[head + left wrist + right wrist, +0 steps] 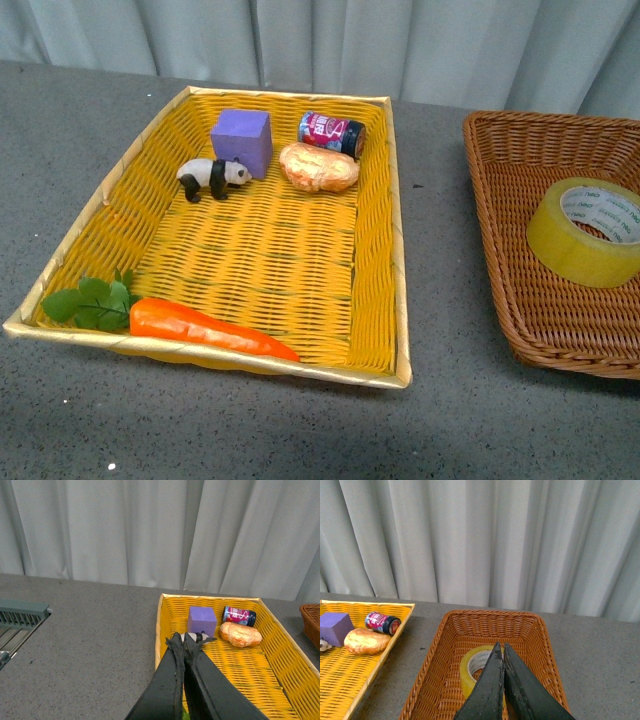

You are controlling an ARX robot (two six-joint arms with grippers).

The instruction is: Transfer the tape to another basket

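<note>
The tape (585, 232), a yellowish translucent roll with a white printed core, lies inside the brown wicker basket (520, 290) at the right of the front view. In the right wrist view the tape (472, 669) sits in the brown basket (432, 680), partly hidden behind my right gripper (500, 646), which is shut and empty above it. My left gripper (182, 638) is shut and empty over the near left part of the yellow basket (162, 625). Neither arm shows in the front view.
The yellow basket (395, 300) holds a purple block (243, 141), a toy panda (212, 177), a bread roll (319, 167), a small can (331, 132) and a carrot (200, 325). Grey curtains hang behind. A metal rack (20, 622) is beside the left arm.
</note>
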